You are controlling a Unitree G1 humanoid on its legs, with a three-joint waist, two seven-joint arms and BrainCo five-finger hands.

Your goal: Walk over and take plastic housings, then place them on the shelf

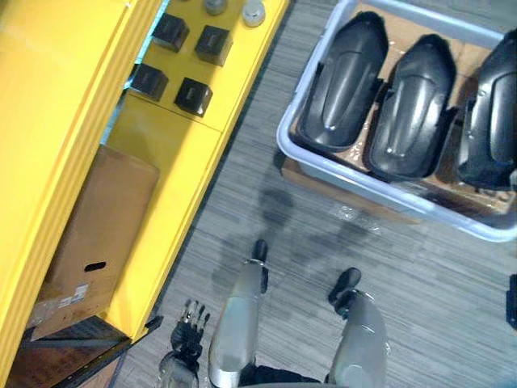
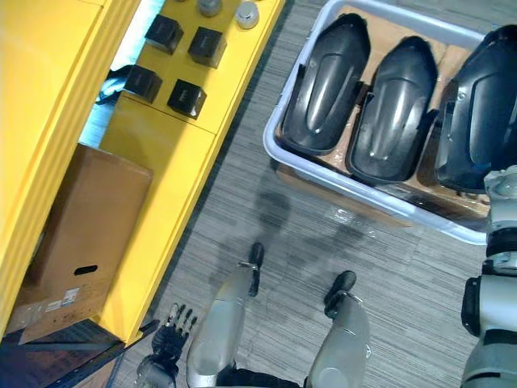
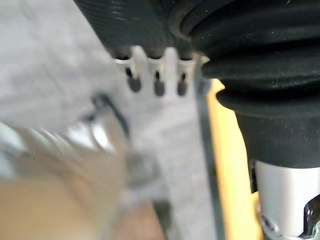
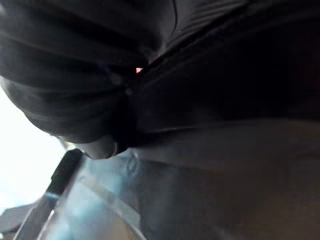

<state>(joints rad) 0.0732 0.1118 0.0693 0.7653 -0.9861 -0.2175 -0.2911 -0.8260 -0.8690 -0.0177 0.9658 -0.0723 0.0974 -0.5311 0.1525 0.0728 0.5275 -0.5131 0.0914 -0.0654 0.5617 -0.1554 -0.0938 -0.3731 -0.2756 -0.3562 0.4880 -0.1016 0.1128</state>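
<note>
cardboard box (image 1: 101,234), near left: closed, hand-slot and white label on the side facing up.
four black square blocks (image 1: 194,95), far left: two-by-two group, each apart from the others.
two grey round pieces (image 1: 253,11) just beyond them.
pale grey tote (image 1: 284,136), far right: brown cardboard liner (image 1: 396,36) inside.
grey striped carpet (image 1: 436,283) underneath.

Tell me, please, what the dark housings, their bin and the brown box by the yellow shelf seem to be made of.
Housings: probably moulded plastic, dark, semi-gloss; soft highlights along the curves. Bin: pale plastic apparently; smooth rounded rim. Box: brown cardboard, matte, with a punched hand slot.
</note>
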